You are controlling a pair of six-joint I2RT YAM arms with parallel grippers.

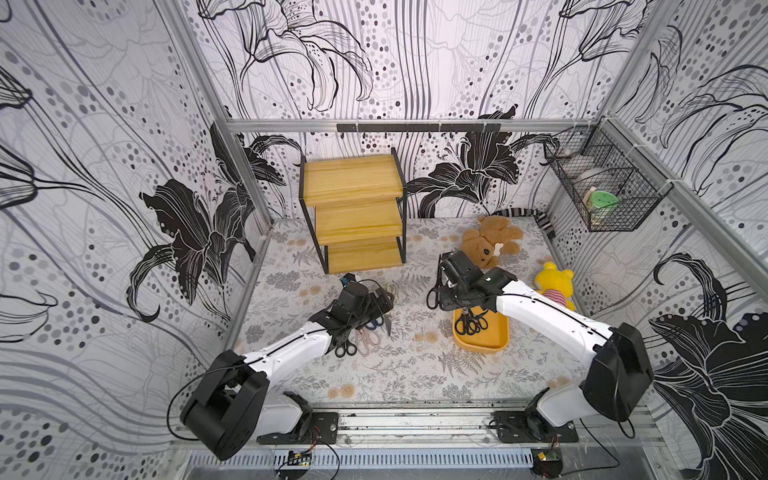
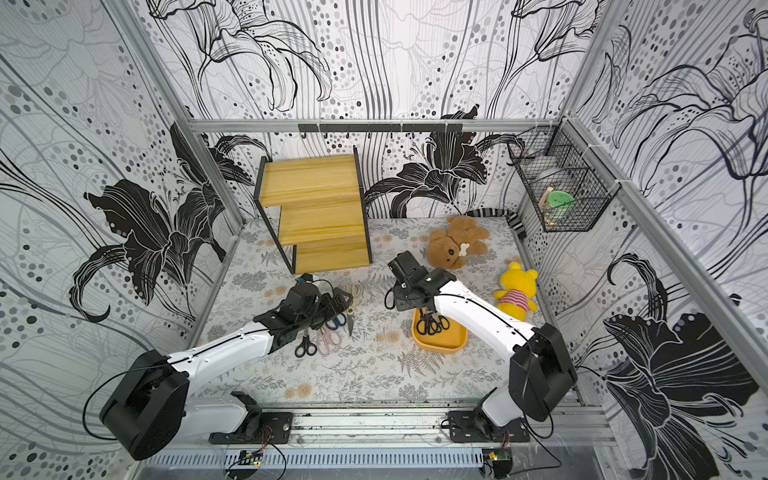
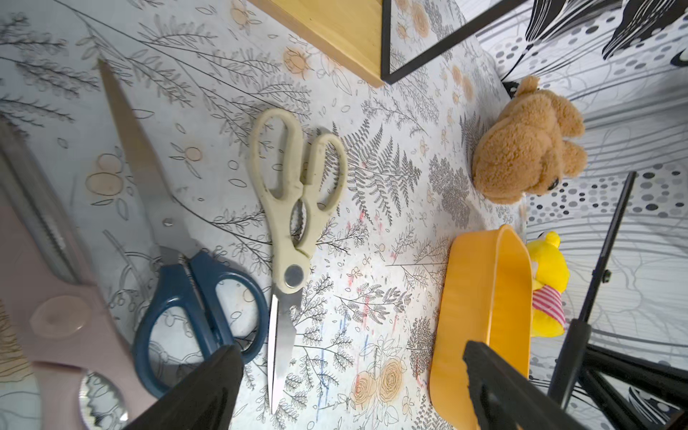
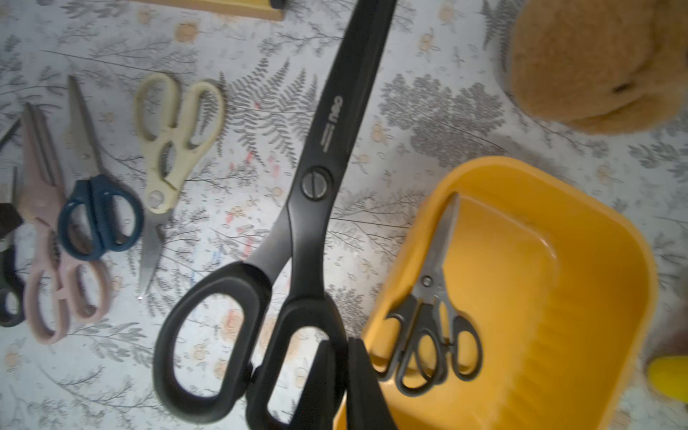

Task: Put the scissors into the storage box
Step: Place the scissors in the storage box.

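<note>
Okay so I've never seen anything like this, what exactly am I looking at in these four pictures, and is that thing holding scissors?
It's a robot: its left arm and right arm each end in a claw. Two pictures look down from overhead. The other two come from cameras on the arms' wrists. Yes, the right claw is shut on the handle of large black scissors, near the yellow storage box, which already holds small black-handled scissors. The left claw hovers open above cream shears, a blue-handled pair and a pink pair lying on the table. Also there: a wooden shelf, a brown teddy and a yellow bear.
</note>
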